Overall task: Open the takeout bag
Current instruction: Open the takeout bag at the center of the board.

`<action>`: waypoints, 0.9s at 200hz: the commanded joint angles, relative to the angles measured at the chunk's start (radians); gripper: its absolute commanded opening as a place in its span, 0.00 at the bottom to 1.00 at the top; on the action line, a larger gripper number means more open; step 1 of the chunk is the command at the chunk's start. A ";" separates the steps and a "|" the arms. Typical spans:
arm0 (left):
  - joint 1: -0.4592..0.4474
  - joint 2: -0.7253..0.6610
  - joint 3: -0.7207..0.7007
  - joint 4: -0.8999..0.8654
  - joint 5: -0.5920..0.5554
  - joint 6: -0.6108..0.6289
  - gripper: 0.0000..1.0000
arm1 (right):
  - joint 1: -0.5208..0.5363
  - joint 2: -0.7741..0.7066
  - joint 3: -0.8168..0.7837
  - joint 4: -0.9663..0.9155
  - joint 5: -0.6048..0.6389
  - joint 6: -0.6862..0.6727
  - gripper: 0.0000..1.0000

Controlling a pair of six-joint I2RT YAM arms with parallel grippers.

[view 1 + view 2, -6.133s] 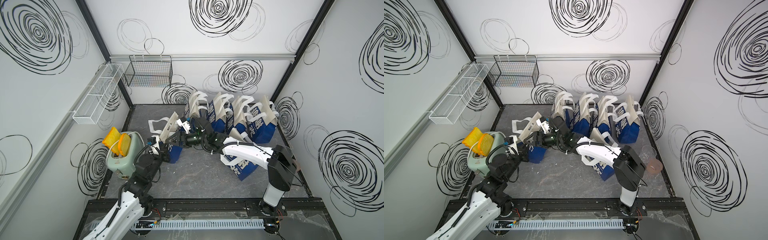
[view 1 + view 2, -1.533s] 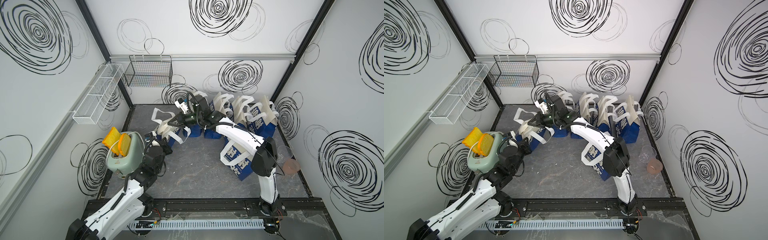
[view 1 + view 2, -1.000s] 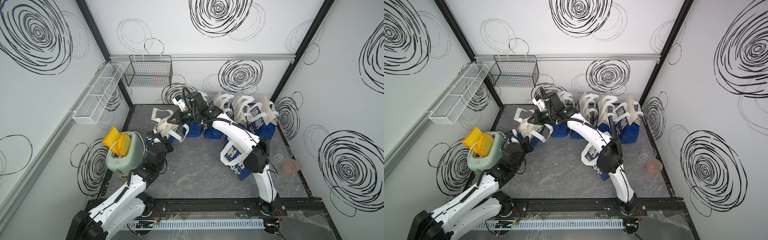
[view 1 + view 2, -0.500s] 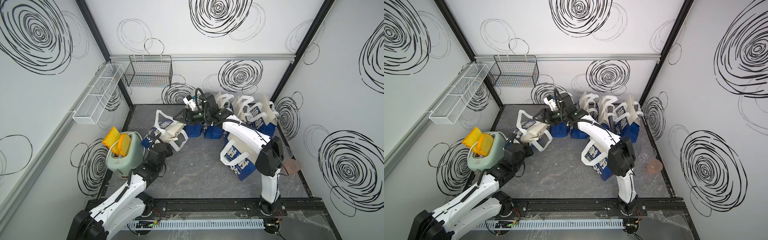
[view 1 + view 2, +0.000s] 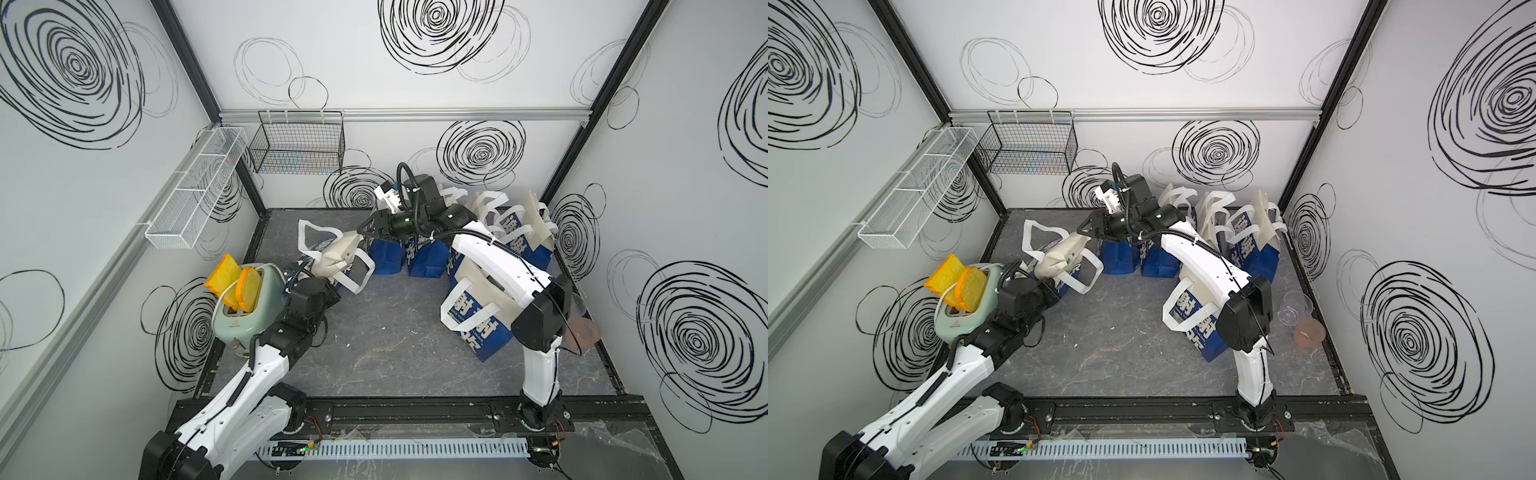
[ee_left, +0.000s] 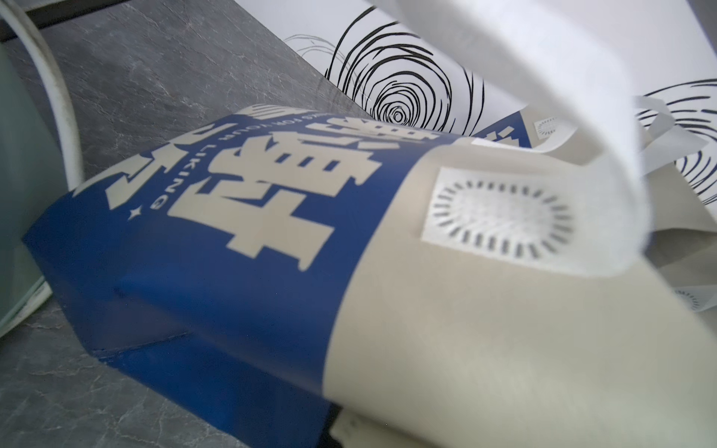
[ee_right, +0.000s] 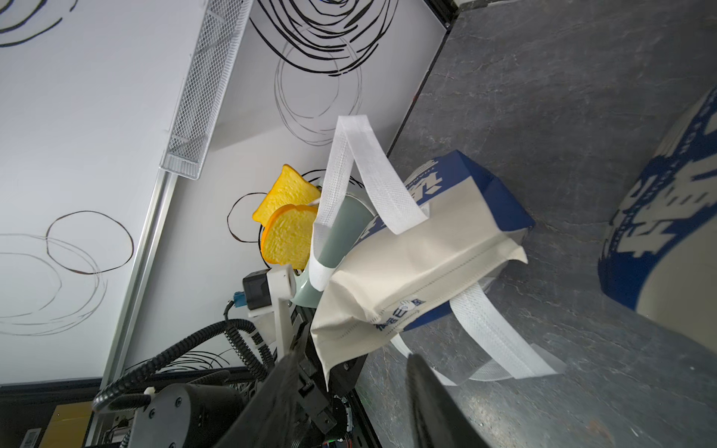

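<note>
- Black fingers point(image 7: 430, 407) of the right gripper point(image 5: 366, 231) are standing clearly apart with nothing between them, hovering just beside the cream top of the takeout bag point(image 5: 336, 255).
- Behind them, the right arm is rising from the front rail with its elbow lifted high. Its white forearm is stretching across another blue bag point(image 5: 473, 328) toward the back left, and the wrist is pointing down at the task bag.
- Under the bag's top edge, the left gripper point(image 7: 306, 349) is sitting with its jaws closed. It seems to be pinching the cream corner, though the bag is covering most of it in both top views.
- Coming from the front-left corner, the left arm is bending upward, its wrist passing just beside the green toaster point(image 5: 241, 320).
- On the grey floor point(image 5: 395, 353) at the back left, the takeout bag is leaning over with its blue base toward the toaster. Its cream mouth is lying creased together, and its white handles are looping out on either side.
- Two yellow toast slices point(image 5: 235, 278) are sticking up out of the toaster, and a row of bags point(image 5: 428, 257) is standing along the back wall.
</note>
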 commanded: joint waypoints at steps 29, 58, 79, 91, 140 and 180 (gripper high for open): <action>0.036 -0.046 0.012 -0.027 0.084 -0.174 0.00 | 0.005 0.008 -0.070 0.136 -0.159 0.144 0.53; 0.056 -0.058 0.025 -0.017 0.121 -0.208 0.00 | 0.014 0.031 -0.017 0.125 -0.168 0.157 0.53; 0.064 -0.064 0.015 0.001 0.142 -0.230 0.00 | 0.018 0.043 0.001 0.115 -0.178 0.157 0.53; 0.066 -0.071 0.004 0.010 0.148 -0.247 0.00 | 0.020 0.048 0.001 0.118 -0.186 0.165 0.54; 0.071 -0.098 -0.041 0.099 0.171 -0.299 0.00 | 0.063 0.049 -0.100 0.324 -0.278 0.380 0.57; 0.069 -0.091 -0.041 0.095 0.172 -0.271 0.00 | 0.091 0.034 -0.251 0.536 -0.295 0.612 0.63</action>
